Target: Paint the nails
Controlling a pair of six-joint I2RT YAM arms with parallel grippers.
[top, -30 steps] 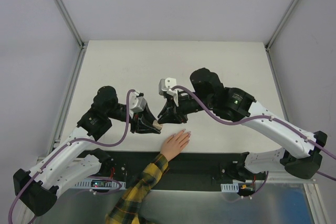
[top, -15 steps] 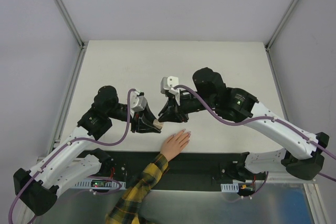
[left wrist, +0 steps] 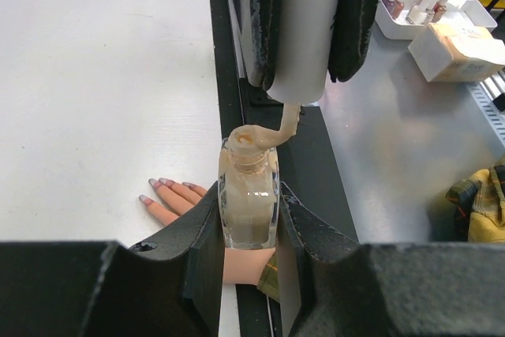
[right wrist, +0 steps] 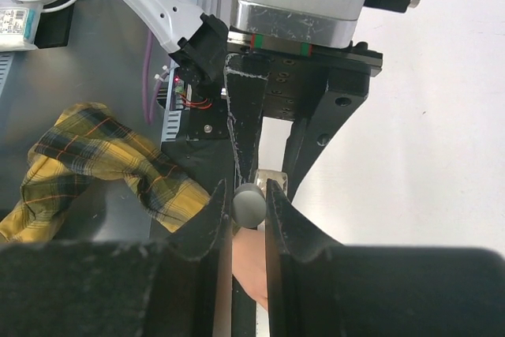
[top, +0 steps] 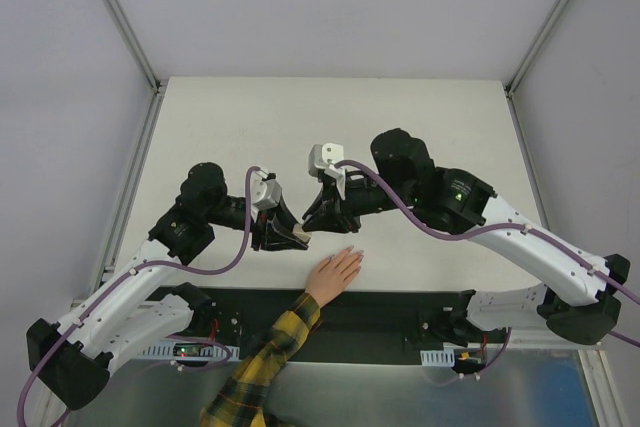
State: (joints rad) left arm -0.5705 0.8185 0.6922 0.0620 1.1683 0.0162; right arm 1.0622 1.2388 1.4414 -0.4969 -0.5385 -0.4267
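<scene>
The bottle [left wrist: 248, 222] is clamped by left gripper [left wrist: 248, 195], brush cap [right wrist: 249, 206] by right gripper [right wrist: 247, 190]; tiny nails [left wrist: 166, 182] should be stroked lightly, not gripped.

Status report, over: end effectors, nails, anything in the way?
Left end effector shut on polish bottle. Right end effector shut on cap, brush at bottle mouth. Nails apart from brush, hand flat. Nothing over hand.

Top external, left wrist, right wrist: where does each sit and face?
Top external: above, behind the bases, looking down on table, left arm, right arm, person's hand.
Left wrist: faces rightward past its fingers, shut on the nail polish bottle, toward the brush cap.
Right wrist: faces leftward past its fingers, gripping that cap, toward the left arm.
Shared: both wrist views show cap and plaid sleeve.
</scene>
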